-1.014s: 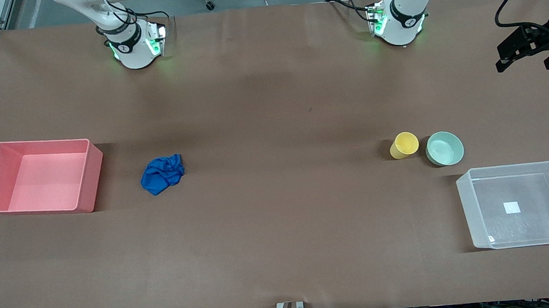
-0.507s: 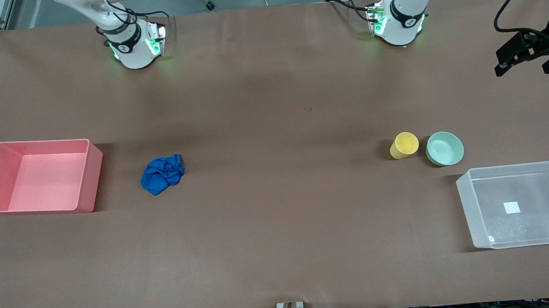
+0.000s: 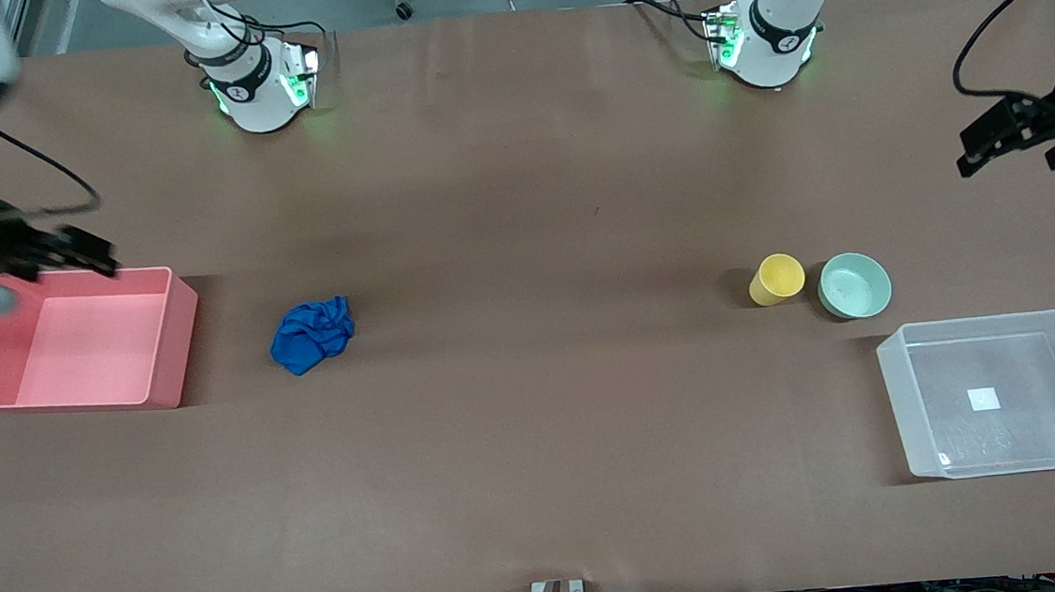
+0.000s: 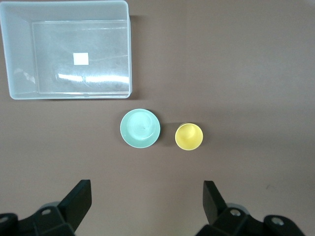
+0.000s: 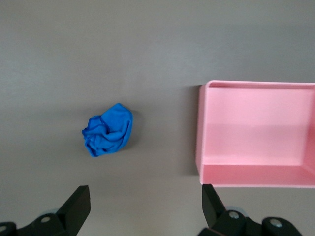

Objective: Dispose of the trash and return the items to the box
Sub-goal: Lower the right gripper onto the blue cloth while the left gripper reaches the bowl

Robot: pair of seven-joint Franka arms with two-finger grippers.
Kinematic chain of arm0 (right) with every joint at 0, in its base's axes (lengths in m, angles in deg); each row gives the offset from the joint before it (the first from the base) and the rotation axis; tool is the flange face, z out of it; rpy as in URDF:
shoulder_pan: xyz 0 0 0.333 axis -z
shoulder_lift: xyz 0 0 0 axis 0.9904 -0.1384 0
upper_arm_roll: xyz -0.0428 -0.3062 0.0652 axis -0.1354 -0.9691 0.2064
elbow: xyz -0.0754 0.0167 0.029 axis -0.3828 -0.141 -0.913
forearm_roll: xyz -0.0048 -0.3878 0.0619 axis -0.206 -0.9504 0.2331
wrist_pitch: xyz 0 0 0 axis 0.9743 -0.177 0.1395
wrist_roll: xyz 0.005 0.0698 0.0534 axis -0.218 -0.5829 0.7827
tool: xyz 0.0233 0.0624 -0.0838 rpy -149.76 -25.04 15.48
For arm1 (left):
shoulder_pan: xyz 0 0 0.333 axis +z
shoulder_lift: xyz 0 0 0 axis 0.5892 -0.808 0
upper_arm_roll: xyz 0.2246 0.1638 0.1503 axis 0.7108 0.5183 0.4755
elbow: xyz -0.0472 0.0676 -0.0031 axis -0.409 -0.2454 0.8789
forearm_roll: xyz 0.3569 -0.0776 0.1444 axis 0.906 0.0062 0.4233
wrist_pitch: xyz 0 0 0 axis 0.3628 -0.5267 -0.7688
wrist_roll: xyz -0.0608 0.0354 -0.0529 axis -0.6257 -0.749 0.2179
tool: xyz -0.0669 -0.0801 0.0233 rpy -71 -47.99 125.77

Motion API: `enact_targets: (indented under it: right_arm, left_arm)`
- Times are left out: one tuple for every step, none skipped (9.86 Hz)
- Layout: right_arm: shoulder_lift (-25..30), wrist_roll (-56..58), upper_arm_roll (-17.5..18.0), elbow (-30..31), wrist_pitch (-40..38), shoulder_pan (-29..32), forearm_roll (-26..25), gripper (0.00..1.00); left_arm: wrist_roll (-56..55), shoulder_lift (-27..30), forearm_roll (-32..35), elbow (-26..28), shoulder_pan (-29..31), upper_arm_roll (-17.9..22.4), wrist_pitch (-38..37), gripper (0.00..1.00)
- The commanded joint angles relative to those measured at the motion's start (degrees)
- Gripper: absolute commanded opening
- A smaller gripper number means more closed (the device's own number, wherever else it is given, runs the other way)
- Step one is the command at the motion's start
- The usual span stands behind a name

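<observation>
A: Status on the containers?

B: I see the clear box at the left arm's end of the table, close to the front camera. Nothing in it, only the white sticker on its bottom. The pink bin sits at the right arm's end, upright, and it holds nothing either.

A: Items?

B: The yellow cup and the mint-green bowl both stand upright on the brown table, just beside each other with a thin gap. The bowl is the one toward the left arm's end. Both are farther from the front camera than the box, and the bowl is near the box's corner. I see nothing in either one from the left wrist view: cup, bowl, box.

A: Trash?

B: The blue cloth wad lies on the table beside the pink bin, toward the middle, clear of the bin wall. Same picture from the right wrist: wad, bin, apart.

A: Grippers?

B: The left gripper is up in the air over the table edge at the left arm's end. In its wrist view the jaws are spread wide, nothing between them. The right gripper hangs over the pink bin's rim on the base side. Its wrist view shows it released too, fingers wide, holding nothing.
</observation>
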Motion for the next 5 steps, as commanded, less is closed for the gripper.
enact_targets:
  right_arm:
    - [2.1,-3.6,2.9,15.6,15.8,-0.3,0.8,1.0]
    - [0.7,-5.4,4.2,20.6,24.1,-0.9,0.7,1.0]
    - [-2.7,-6.8,5.4,23.0,30.7,-1.4,0.7,1.0]
    - [-7.2,-7.5,6.0,23.3,35.2,-1.7,0.7,1.0]
    - [-11.6,-8.9,6.2,23.4,39.1,-2.3,0.7,1.0]
  left_arm:
    - [0.5,0.8,0.1,11.5,1.5,0.1,7.9,0.98]
    - [0.6,0.9,0.1,16.0,2.2,0.1,12.1,0.96]
    - [0.6,0.9,0.1,20.4,3.2,0.0,16.7,0.96]
    - [0.8,0.6,0.1,25.1,3.9,0.1,22.7,0.95]
    - [2.5,0.1,0.1,29.4,4.9,0.0,28.4,0.95]
